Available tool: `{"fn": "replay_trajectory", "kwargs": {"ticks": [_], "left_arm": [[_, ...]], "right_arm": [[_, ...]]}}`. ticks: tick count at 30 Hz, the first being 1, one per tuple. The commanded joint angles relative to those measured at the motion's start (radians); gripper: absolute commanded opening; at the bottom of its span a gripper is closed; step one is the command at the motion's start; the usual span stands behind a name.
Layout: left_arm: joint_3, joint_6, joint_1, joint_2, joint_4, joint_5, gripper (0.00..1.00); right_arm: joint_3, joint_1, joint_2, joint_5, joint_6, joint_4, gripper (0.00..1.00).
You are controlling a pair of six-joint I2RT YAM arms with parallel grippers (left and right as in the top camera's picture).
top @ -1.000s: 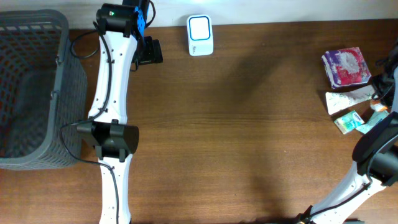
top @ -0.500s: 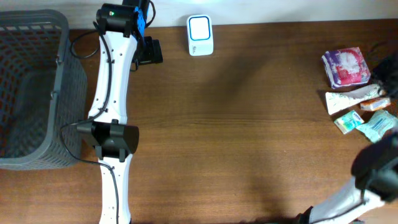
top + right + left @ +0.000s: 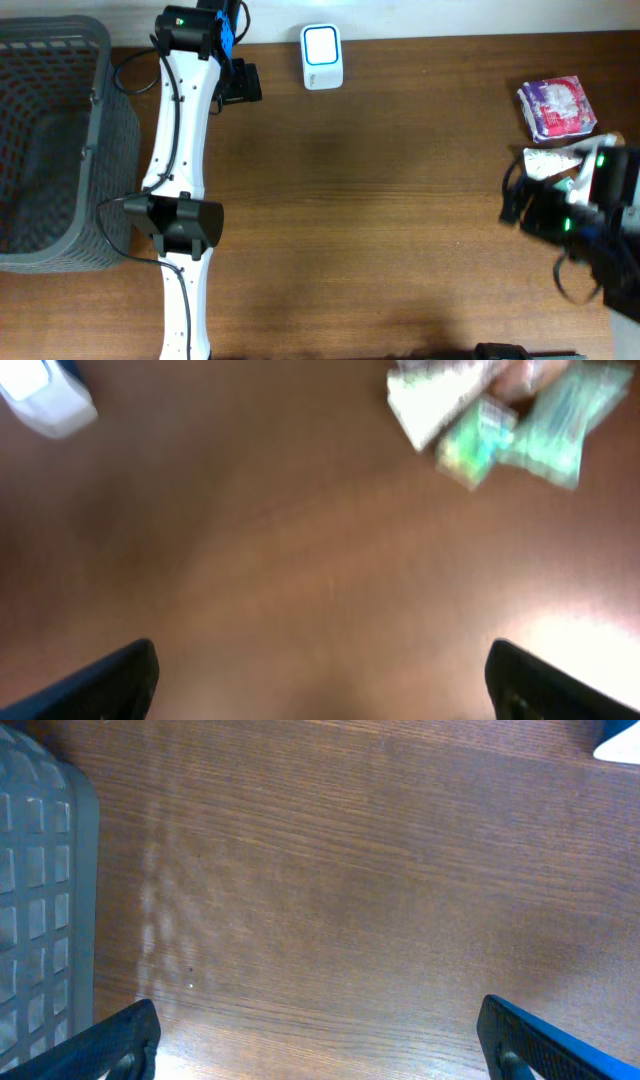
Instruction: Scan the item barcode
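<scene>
the right gripper (image 3: 320, 685) is held wide apart, empty, above the table (image 3: 300, 560). white and green packets (image 3: 470, 445), blurred, are seen at the right wrist view's upper right, the white scanner (image 3: 45, 400) at its upper left. the left gripper (image 3: 320, 1040) is also spread wide, its arm (image 3: 180, 120) stretched along the overhead's left.

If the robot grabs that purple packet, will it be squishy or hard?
Probably squishy: the purple packet looks puffy and crinkled, so it should dent when squeezed. Its film-like wrapper might slip. It lies flat, so rolling seems unlikely.
</scene>
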Motion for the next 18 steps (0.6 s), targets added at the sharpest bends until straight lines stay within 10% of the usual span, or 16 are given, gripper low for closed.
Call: {"fn": "replay_trajectory", "kwargs": {"ticks": [1, 18], "left_arm": [[0.008, -0.007, 0.003, -0.003, 0.001, -0.011, 0.99], [0.008, -0.007, 0.003, -0.003, 0.001, -0.011, 0.99]], "right_arm": [[-0.015, 0.010, -0.018, -0.027, -0.010, -0.105, 0.99], [-0.126, 0.010, -0.067, -0.035, -0.078, -0.053, 0.99]]}}
